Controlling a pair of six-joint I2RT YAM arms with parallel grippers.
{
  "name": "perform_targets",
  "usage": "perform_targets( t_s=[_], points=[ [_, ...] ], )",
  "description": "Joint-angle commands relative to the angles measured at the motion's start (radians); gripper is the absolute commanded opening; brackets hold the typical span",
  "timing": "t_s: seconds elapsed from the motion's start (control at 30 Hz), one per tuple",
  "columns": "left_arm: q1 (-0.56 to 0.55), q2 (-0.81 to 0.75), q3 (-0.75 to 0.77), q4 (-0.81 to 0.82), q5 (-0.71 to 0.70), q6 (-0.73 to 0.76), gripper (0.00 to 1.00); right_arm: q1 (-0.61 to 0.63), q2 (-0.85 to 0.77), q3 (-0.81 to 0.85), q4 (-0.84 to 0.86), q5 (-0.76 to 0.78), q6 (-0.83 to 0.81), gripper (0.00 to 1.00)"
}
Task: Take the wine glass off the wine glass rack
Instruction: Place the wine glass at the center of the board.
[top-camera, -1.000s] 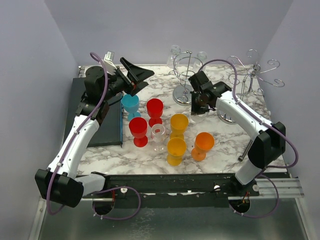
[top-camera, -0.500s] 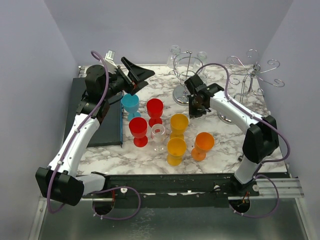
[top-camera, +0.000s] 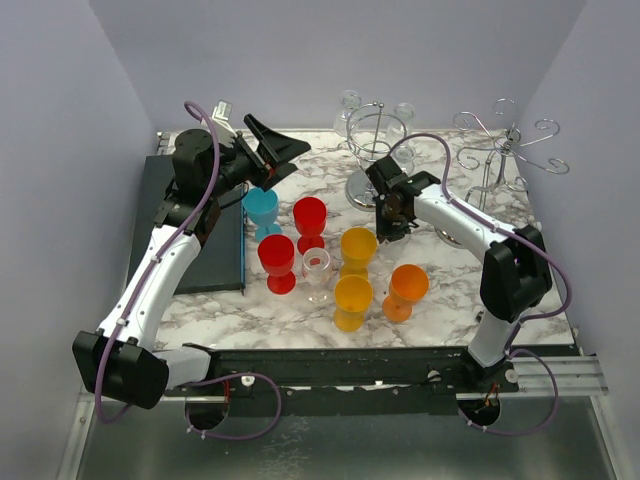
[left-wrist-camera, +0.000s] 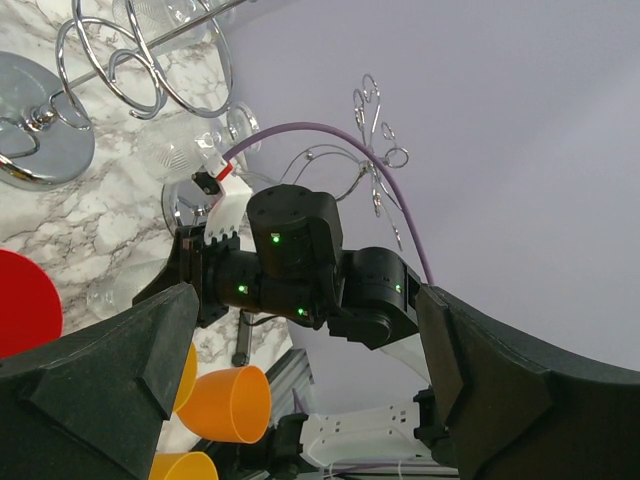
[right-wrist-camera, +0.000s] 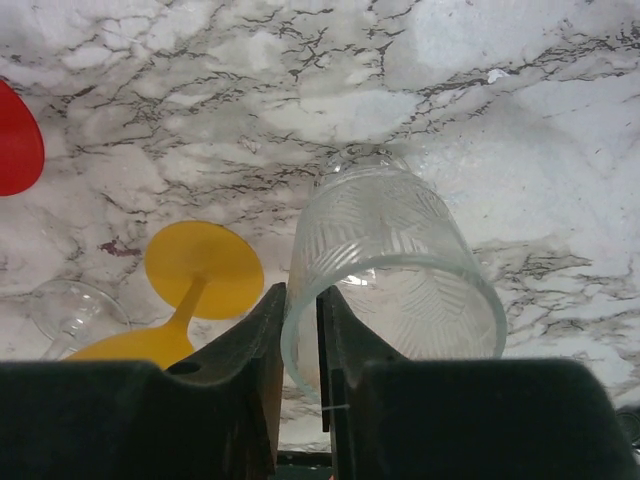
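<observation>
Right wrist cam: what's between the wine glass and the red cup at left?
The yellow goblet's round foot stands between the wine glass and the red cup; the right wrist view shows it.

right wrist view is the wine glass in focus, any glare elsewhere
Right wrist view: the wine glass is sharp, its cut pattern readable, while the claw fingers are dark and soft. Left wrist view: bright glare on the chrome rack base.
</observation>
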Motion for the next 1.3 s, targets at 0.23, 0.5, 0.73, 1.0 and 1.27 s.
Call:
perform_targets(
  t_s=[0.23,0.5,0.73,1.0,1.27],
  points=[
    [0.001,0.008,0.028,-0.013,0.022,0.021,0.99,0.001,-0.003,0.022,0.011,0.014,-0.001,0.36],
    [0.001,0.032,0.027,-0.017,0.011,0.03,0.99,0.001,-0.06,0.102,-0.025,0.016,-0.002,0.49],
    [0.001,0.085,0.07,-0.022,-0.005,0.054,0.99,0.001,-0.102,0.175,-0.084,0.032,-0.009,0.53],
    [0.001,0.188,0.163,-0.026,-0.033,0.076,0.98,0.001,-0.147,0.208,-0.109,0.054,-0.012,0.54],
    [0.0,0.324,0.277,-0.016,-0.074,0.097,0.93,0.001,-0.158,0.301,-0.099,-0.002,-0.015,0.55]
  ],
)
